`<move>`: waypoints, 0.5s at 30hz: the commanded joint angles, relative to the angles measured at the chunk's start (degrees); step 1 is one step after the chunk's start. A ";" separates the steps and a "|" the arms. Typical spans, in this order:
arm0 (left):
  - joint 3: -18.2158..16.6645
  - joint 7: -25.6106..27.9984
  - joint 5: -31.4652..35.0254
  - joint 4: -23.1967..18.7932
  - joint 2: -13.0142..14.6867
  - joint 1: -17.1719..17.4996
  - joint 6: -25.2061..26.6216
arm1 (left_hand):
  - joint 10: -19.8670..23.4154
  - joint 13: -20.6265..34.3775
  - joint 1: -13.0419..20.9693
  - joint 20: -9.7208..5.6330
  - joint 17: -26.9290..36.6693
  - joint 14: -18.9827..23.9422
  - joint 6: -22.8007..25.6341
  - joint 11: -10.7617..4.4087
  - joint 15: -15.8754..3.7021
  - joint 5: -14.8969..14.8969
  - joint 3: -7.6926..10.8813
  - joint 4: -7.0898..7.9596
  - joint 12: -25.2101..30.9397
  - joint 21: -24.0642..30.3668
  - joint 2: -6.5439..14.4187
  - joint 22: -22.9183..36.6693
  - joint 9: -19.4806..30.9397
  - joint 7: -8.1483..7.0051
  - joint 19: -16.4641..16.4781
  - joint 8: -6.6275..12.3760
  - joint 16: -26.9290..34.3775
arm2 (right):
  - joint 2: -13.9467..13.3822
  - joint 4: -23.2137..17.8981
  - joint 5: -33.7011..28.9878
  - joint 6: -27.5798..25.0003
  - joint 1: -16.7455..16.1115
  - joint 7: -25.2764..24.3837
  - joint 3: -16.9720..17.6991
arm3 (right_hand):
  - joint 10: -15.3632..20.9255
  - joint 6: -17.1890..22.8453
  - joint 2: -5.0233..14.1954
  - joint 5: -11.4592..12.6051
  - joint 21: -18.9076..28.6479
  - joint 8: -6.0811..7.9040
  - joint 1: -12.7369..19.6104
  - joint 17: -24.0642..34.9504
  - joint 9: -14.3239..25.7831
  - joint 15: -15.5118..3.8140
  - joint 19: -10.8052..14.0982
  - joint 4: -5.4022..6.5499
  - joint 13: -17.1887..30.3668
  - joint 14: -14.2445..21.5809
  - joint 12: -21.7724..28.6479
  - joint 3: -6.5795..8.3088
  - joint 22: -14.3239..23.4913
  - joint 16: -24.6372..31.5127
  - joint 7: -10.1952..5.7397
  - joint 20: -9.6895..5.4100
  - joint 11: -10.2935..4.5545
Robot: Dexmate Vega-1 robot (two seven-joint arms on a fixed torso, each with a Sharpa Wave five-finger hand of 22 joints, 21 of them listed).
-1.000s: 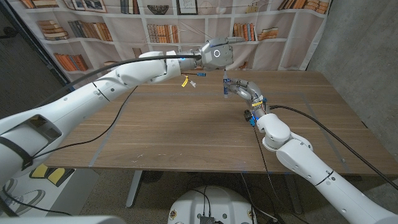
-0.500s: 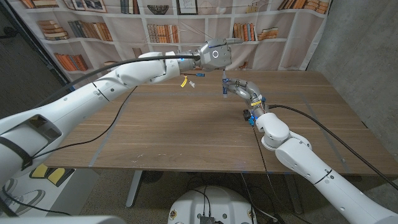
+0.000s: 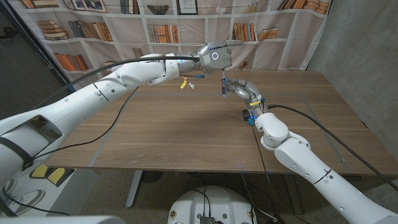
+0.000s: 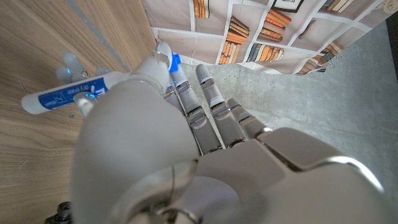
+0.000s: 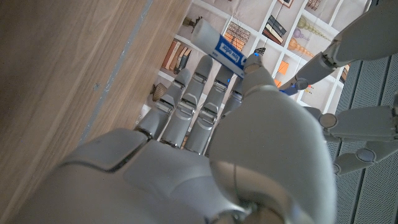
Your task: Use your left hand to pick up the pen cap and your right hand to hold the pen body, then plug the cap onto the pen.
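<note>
My right hand (image 3: 244, 89) holds the pen body (image 3: 224, 87) upright above the far middle of the table; the pen is white with a blue label. In the right wrist view the pen body (image 5: 217, 42) lies across my right hand's fingertips. My left hand (image 3: 214, 55) hovers just above the pen's top end. It pinches the small blue pen cap (image 4: 176, 62) at its fingertips. In the left wrist view the pen body (image 4: 62, 98) lies close under the cap. Whether cap and pen touch I cannot tell.
The wooden table (image 3: 186, 130) stretches bare in front of both hands. Yellow and blue tags (image 3: 185, 81) hang from the left arm's cable. A bookshelf backdrop (image 3: 93, 28) stands behind the table. A black cable (image 3: 112, 127) trails over the table's left side.
My left hand has edged very slightly to the left above the pen. My right hand and the pen body have stayed where they were.
</note>
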 commanded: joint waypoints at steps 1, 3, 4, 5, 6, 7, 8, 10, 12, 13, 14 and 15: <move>0.41 1.43 -0.16 0.89 -0.33 -0.09 -0.25 | 3.11 3.02 0.28 -3.80 0.12 -0.08 0.17 -2.68 -6.68 0.38 3.39 2.69 0.16 -0.02 -0.11 0.14 0.19 -0.40 0.39 0.29 -0.06 | -0.02 -0.27 0.03 -0.26 0.02 -0.13 -0.14 | 4.80 3.16 0.46 0.37 -0.03 0.23 -0.13 0.19 0.14 -4.76 0.57 1.09 0.15 0.49 0.33 1.61 0.17 -0.15 -2.51 -5.56 -4.27; 0.39 1.39 -0.17 0.78 -0.17 -0.03 -0.27 | 3.14 3.04 0.29 -3.83 0.12 -0.08 0.27 -2.69 -6.66 0.39 3.41 2.69 0.19 -0.01 -0.08 0.14 0.19 -0.56 0.42 0.35 -0.05 | 0.03 -0.25 0.00 -0.22 0.02 -0.18 -0.15 | 4.81 3.17 0.47 0.37 -0.01 0.23 -0.11 0.18 0.15 -4.81 0.61 1.06 0.15 0.49 0.33 1.64 0.17 -0.16 -2.51 -5.55 -4.27; 0.38 1.36 -0.07 0.73 -0.13 0.04 -0.15 | 3.15 3.05 0.27 -3.79 0.12 -0.08 0.31 -2.70 -6.62 0.38 3.41 2.71 0.20 -0.01 -0.08 0.14 0.19 -0.59 0.42 0.37 -0.05 | 0.04 -0.24 0.04 -0.22 0.02 -0.18 -0.15 | 4.80 3.17 0.45 0.37 -0.01 0.23 -0.10 0.18 0.15 -4.83 0.63 1.05 0.14 0.49 0.33 1.64 0.17 -0.16 -2.51 -5.53 -4.26; 0.37 1.35 -0.01 0.69 -0.09 0.08 -0.08 | 3.12 3.02 0.28 -3.80 0.13 -0.07 0.31 -2.70 -6.64 0.38 3.42 2.71 0.17 -0.01 -0.07 0.14 0.18 -0.57 0.42 0.37 -0.04 | 0.24 -0.29 0.24 -0.38 -0.04 -0.40 -0.09 | 4.79 3.17 0.47 0.37 -0.01 0.22 -0.11 0.18 0.15 -4.81 0.62 1.06 0.14 0.50 0.32 1.65 0.17 -0.16 -2.51 -5.54 -4.26; 0.36 1.40 -0.01 0.68 -0.06 0.10 -0.05 | 3.11 3.02 0.28 -3.79 0.14 -0.07 0.31 -2.70 -6.68 0.37 3.39 2.69 0.16 -0.01 -0.13 0.14 0.18 -0.54 0.43 0.38 -0.03 | 0.12 -0.25 0.08 -0.29 0.01 -0.25 -0.17 | 4.80 3.14 0.47 0.37 -0.01 0.21 -0.11 0.19 0.15 -4.83 0.62 1.05 0.15 0.54 0.33 1.65 0.17 -0.14 -2.51 -5.52 -4.26; 0.36 1.41 -0.01 0.68 -0.06 0.10 -0.05 | 3.10 3.01 0.26 -3.79 0.14 -0.06 0.28 -2.69 -6.65 0.37 3.40 2.70 0.15 -0.01 -0.11 0.14 0.18 -0.58 0.43 0.37 -0.03 | 0.11 -0.24 0.08 -0.28 0.01 -0.24 -0.18 | 4.81 3.14 0.45 0.37 0.00 0.21 -0.11 0.19 0.15 -4.83 0.64 1.04 0.15 0.52 0.33 1.65 0.17 -0.15 -2.51 -5.51 -4.26; 0.34 1.56 -0.01 0.63 -0.04 0.16 0.01 | 3.09 2.99 0.26 -3.83 0.14 -0.07 0.31 -2.69 -6.66 0.37 3.40 2.70 0.14 0.00 -0.12 0.14 0.18 -0.56 0.45 0.39 -0.03 | 0.20 -0.26 0.18 -0.36 -0.01 -0.30 -0.19 | 4.82 3.11 0.45 0.36 -0.01 0.20 -0.15 0.19 0.15 -4.78 0.62 1.07 0.16 0.54 0.35 1.64 0.17 -0.14 -2.51 -5.51 -4.26; 0.22 1.56 -0.21 0.30 0.13 0.30 0.01 | 3.08 2.96 0.18 -3.78 0.14 -0.05 0.33 -2.69 -6.57 0.36 3.38 2.75 0.12 -0.01 -0.12 0.14 0.18 -0.53 0.44 0.41 0.00 | 0.20 -0.22 0.18 -0.32 0.01 -0.21 -0.27 | 4.83 3.09 0.46 0.37 -0.01 0.18 -0.13 0.19 0.15 -4.84 0.64 1.05 0.18 0.58 0.36 1.67 0.17 -0.12 -2.51 -5.50 -4.26; 0.15 1.70 -0.12 0.03 0.29 0.45 0.13 | 3.09 2.98 0.19 -3.82 0.13 -0.08 0.35 -2.70 -6.61 0.37 3.41 2.75 0.13 0.00 -0.11 0.14 0.18 -0.56 0.46 0.43 -0.02 | 0.12 -0.17 0.03 -0.25 0.06 -0.07 -0.38 | 4.80 3.08 0.44 0.37 -0.01 0.18 -0.09 0.18 0.15 -4.89 0.63 1.01 0.16 0.54 0.33 1.69 0.17 -0.15 -2.51 -5.51 -4.26; 0.12 1.57 -0.11 -0.12 0.35 0.50 0.14 | 3.10 2.99 0.16 -3.77 0.13 -0.08 0.32 -2.70 -6.57 0.36 3.42 2.76 0.14 -0.01 -0.11 0.14 0.18 -0.56 0.44 0.42 -0.02 | 0.16 -0.19 0.05 -0.29 0.05 -0.11 -0.40 | 4.81 3.08 0.43 0.37 0.00 0.17 -0.09 0.18 0.15 -4.89 0.66 1.00 0.17 0.53 0.34 1.70 0.17 -0.16 -2.51 -5.50 -4.26; 0.09 1.50 -0.21 -0.19 0.39 0.52 0.07 | 3.08 2.97 0.19 -3.77 0.12 -0.09 0.29 -2.71 -6.60 0.37 3.44 2.75 0.12 -0.01 -0.10 0.14 0.18 -0.58 0.43 0.42 -0.03 | 0.24 -0.20 0.10 -0.31 0.03 -0.19 -0.39 | 4.81 3.09 0.46 0.37 -0.02 0.18 -0.11 0.18 0.15 -4.86 0.61 1.02 0.17 0.57 0.34 1.71 0.17 -0.14 -2.51 -5.51 -4.27; 0.05 1.43 -0.29 -0.26 0.41 0.58 0.08 | 3.08 2.96 0.21 -3.75 0.12 -0.10 0.28 -2.72 -6.63 0.37 3.44 2.72 0.12 -0.02 -0.12 0.14 0.18 -0.59 0.42 0.42 -0.03 | 0.24 -0.23 0.08 -0.32 0.01 -0.23 -0.41 | 4.81 3.11 0.42 0.36 -0.01 0.18 -0.10 0.17 0.15 -4.86 0.64 1.00 0.17 0.54 0.35 1.70 0.17 -0.16 -2.50 -5.50 -4.27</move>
